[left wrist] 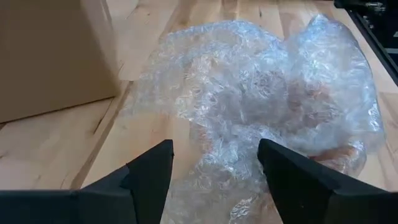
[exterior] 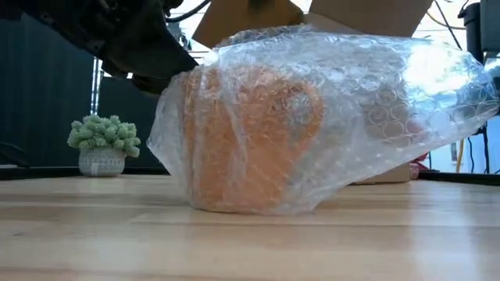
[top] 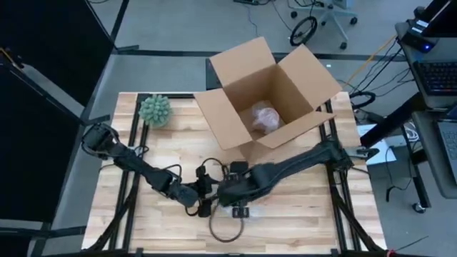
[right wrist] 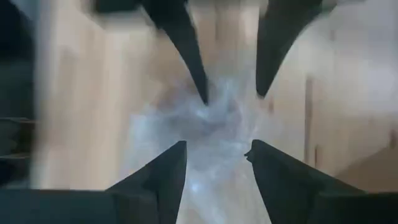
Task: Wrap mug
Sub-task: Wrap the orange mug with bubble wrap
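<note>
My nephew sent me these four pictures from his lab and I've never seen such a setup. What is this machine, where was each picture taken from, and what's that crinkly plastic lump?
Two dark robot arms work at a wooden table. One picture looks straight down, one looks level across the tabletop, and two come from cameras on the arms' wrists.

The lump is an orange mug loosely covered in bubble wrap, standing on the table. The left gripper and the right gripper meet over it, both open, fingers either side of the wrap; neither clearly holds anything.

Behind stands an open cardboard box with another wrapped bundle inside, and a small potted plant at the table's far left corner.
</note>
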`<state>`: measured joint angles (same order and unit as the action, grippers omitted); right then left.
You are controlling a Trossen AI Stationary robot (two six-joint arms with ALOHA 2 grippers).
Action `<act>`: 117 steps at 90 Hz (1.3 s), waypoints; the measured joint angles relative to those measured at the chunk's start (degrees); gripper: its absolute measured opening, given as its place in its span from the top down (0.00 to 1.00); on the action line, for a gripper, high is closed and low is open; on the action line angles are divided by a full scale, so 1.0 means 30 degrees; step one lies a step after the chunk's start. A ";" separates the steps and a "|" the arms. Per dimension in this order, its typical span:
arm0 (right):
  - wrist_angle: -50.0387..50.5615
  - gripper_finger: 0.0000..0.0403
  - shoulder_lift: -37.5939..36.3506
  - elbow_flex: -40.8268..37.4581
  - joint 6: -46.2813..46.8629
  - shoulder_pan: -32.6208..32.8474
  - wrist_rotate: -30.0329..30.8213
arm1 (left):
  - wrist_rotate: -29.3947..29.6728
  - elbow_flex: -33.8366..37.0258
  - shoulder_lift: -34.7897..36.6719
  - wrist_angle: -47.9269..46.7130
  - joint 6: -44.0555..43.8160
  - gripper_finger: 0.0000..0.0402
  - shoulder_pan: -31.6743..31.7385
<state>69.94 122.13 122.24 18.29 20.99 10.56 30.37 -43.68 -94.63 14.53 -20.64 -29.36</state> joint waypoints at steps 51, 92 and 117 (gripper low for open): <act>0.0991 0.59 0.2455 -0.0096 0.1211 -0.0293 0.0607 | -0.0051 0.0022 0.0000 0.0021 -0.0018 0.43 0.0000; -0.0406 0.59 0.5305 0.0072 0.1106 -0.0443 0.0833 | -0.0102 0.0015 -0.0007 0.0065 -0.0021 0.43 0.0000; -0.1503 0.59 0.5497 0.0021 0.0470 -0.0465 0.0535 | -0.0102 0.0007 0.0022 -0.0734 0.0087 0.43 -0.0153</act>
<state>65.43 138.62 122.30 19.70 19.59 12.17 30.06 -43.66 -94.56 12.32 -20.38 -29.82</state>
